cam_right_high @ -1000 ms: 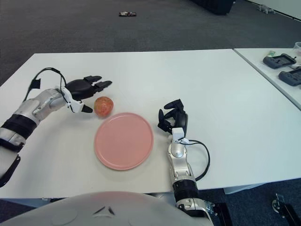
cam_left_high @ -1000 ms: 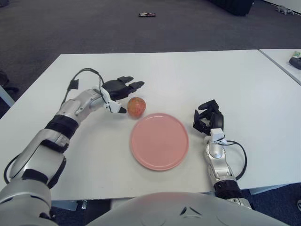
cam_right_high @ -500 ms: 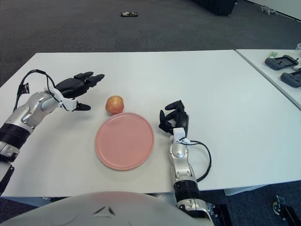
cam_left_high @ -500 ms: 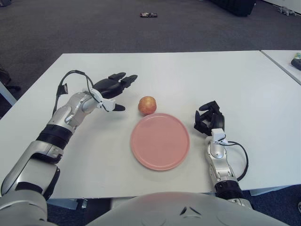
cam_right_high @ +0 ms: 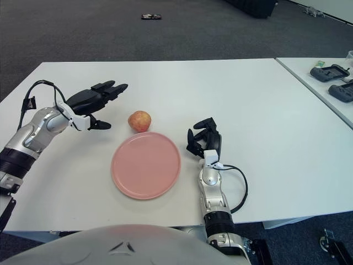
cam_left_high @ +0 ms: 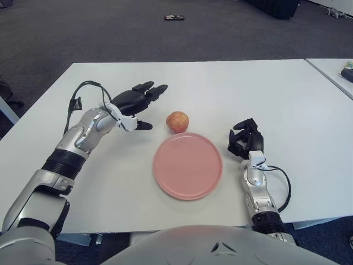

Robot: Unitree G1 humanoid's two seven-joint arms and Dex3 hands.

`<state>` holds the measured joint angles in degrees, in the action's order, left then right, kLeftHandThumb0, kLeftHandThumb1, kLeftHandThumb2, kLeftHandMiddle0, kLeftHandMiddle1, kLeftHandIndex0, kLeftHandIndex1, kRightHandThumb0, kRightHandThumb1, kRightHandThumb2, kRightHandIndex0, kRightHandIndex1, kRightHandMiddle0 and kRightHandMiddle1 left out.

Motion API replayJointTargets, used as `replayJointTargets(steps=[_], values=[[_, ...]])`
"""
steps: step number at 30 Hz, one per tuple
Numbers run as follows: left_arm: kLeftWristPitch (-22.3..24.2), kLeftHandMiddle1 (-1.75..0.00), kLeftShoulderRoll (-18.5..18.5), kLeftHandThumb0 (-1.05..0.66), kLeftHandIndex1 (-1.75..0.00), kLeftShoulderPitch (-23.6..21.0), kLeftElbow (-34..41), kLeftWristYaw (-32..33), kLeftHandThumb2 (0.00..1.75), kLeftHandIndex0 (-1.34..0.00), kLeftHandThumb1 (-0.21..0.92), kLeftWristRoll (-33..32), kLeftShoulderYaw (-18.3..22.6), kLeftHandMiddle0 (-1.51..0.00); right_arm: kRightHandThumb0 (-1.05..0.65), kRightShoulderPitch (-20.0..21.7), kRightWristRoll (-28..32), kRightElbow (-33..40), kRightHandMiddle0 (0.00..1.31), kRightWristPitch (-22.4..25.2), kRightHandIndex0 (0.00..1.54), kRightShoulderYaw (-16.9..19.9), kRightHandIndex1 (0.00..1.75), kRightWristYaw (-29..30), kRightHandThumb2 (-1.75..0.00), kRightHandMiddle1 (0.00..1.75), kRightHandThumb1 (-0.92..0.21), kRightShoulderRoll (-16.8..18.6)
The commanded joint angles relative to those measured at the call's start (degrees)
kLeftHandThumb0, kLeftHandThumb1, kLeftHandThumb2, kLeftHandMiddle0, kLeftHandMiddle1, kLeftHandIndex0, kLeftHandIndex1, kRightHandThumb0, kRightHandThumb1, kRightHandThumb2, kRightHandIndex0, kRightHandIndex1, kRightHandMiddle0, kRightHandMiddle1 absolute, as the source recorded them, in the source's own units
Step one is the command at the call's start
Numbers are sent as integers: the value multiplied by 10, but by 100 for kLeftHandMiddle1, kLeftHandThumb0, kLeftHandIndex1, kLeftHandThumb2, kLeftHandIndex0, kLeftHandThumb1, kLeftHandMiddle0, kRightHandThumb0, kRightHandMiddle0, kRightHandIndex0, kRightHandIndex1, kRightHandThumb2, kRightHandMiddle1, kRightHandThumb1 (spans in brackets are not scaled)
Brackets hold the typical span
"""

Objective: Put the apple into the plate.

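1. Apple sits on the white counter, just beyond the far rim of the pink plate, close to it but not inside it. Whether fruit and rim touch cannot be told.
2. Left robot hand shows to the left of the apple, apart from it, with a clear strip of counter between the fingertips and the fruit.
3. Its dark fingers are stretched out and spread, pointing toward the far right, and the thumb juts out below them; the hand is released and grasps nothing.
4. A black cable loops over the left forearm near the wrist.
5. Right robot hand shows beside the plate on its right, near the rim but apart from it, fingers curled in and clenched on nothing.
6. A thin black cable loops out from the right forearm on its right side.
7. The plate lies flat near the front middle of the counter, between the two arms, and holds nothing.
8. On a second counter at the far right, two dark handheld devices lie side by side.
9. Beyond the counter, a small dark object lies on the grey carpet floor.
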<state>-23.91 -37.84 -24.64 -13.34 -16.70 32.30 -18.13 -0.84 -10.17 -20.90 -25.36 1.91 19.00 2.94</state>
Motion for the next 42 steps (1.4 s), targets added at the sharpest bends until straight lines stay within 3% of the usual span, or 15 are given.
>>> replayJointTargets(steps=[1,16,29,32,42], values=[[-7,0,-5,-95,0,-4,2,-9,91,0,44,10,-2,0,-41,5,5,-11,45,-11,65,3,168,-3,-106,175,-53,-3],[-59,0,9,-92,0,-52,-42,4,93,0,39,51,-23,0,-41,7,8,-11,44,-8,63,5,167,-5,-106,175,-53,0],[-95,0,51,-95,0,-133,-116,13,92,0,42,80,-56,0,-41,10,5,-7,44,-8,65,4,167,1,-105,175,-53,8],[-120,-1,71,-96,0,-170,-161,26,89,0,45,98,-80,-1,-41,9,0,-5,44,-10,65,3,167,6,-105,175,-53,9],[-178,-3,87,-92,0,-235,-247,50,88,0,48,144,-125,-1,-41,2,-13,4,42,-11,64,-1,166,20,-103,175,-56,11]])
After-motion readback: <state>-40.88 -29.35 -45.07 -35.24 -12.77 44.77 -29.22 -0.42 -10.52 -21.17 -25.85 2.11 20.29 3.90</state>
